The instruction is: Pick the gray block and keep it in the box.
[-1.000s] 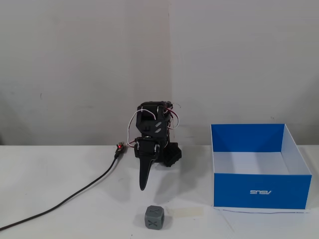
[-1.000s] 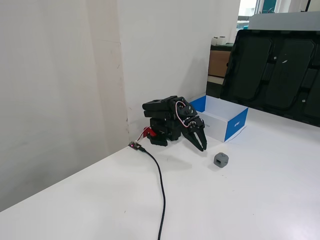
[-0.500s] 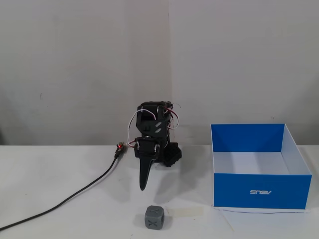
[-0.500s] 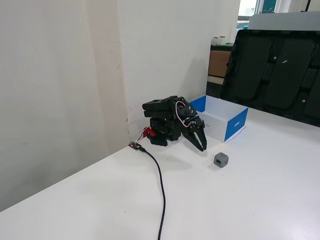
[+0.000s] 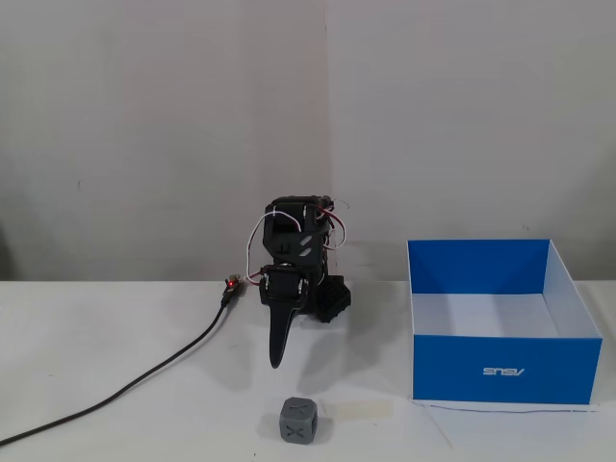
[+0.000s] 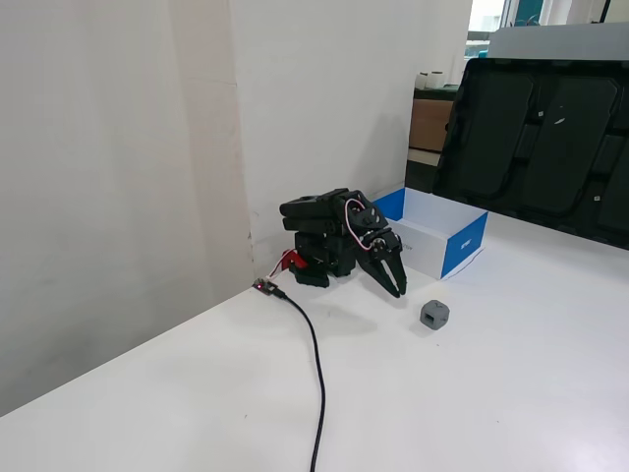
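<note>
The gray block [image 5: 299, 421] is a small dark-gray cube with an X on its face. It sits on the white table near the front edge in one fixed view, and also shows in the other fixed view [image 6: 434, 314]. The box [image 5: 500, 371] is blue outside and white inside, open-topped, and stands to the right of the block; it also shows behind the arm [image 6: 462, 246]. My gripper [image 5: 277, 358] hangs from the folded black arm with its fingers pressed together, tip pointing down at the table. It is empty and apart from the block, behind and left of it [image 6: 397, 288].
A black cable [image 5: 144, 375] runs from the arm's base across the table to the front left. A pale strip of tape [image 5: 361, 409] lies just right of the block. Dark panels [image 6: 531, 138] stand at the table's far edge behind the box.
</note>
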Motion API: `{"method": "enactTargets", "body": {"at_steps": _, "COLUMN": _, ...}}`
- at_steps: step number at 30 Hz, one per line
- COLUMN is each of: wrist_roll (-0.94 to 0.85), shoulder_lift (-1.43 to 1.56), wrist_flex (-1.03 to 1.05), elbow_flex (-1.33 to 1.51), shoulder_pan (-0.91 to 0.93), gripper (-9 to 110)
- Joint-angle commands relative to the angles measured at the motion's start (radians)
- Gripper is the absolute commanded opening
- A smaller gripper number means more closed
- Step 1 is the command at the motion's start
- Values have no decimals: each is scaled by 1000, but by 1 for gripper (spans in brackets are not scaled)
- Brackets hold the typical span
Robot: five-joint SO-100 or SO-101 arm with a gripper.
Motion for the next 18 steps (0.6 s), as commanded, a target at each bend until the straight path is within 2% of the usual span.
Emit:
{"method": "enactTargets", "body": {"at_steps": 1, "wrist_roll": 9, "shoulder_lift": 118, "wrist_flex": 3, "elbow_flex": -11, "shoulder_pan": 0, "gripper": 0}}
{"method": "enactTargets", "body": {"at_steps": 18, "wrist_roll": 23, "shoulder_lift": 114, "wrist_flex": 20, "elbow_flex": -100, "shoulder_pan": -41, "gripper": 0}}
